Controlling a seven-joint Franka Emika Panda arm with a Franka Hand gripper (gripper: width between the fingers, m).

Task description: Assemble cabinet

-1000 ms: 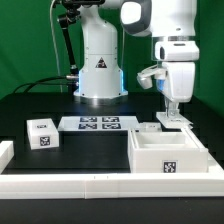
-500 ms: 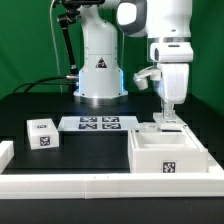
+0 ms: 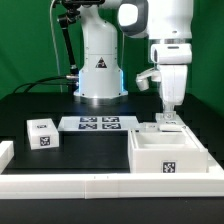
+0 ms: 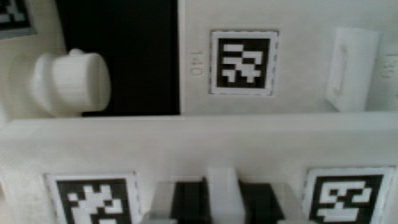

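The cabinet body (image 3: 152, 143), a white open box with a tag on its front, stands at the exterior view's right front. My gripper (image 3: 167, 116) hangs just behind it, over a small white tagged cabinet part (image 3: 163, 127). In the wrist view my two dark fingers (image 4: 187, 200) stand close together, with a thin white strip of that part (image 4: 221, 178) between them. My gripper (image 4: 221, 192) is shut on it. Tags lie on either side of the fingers. Beyond them is a white panel with a round knob (image 4: 68, 80) and a tag (image 4: 244, 60).
A small lone white tagged cube (image 3: 42, 133) stands at the exterior view's left. The marker board (image 3: 97, 124) lies in front of the robot base (image 3: 99, 75). A low white rail (image 3: 100, 185) runs along the table's front edge.
My gripper has shifted a little toward the exterior view's left, and the white part under it has shifted with it. The cabinet body, cube and marker board have not moved.
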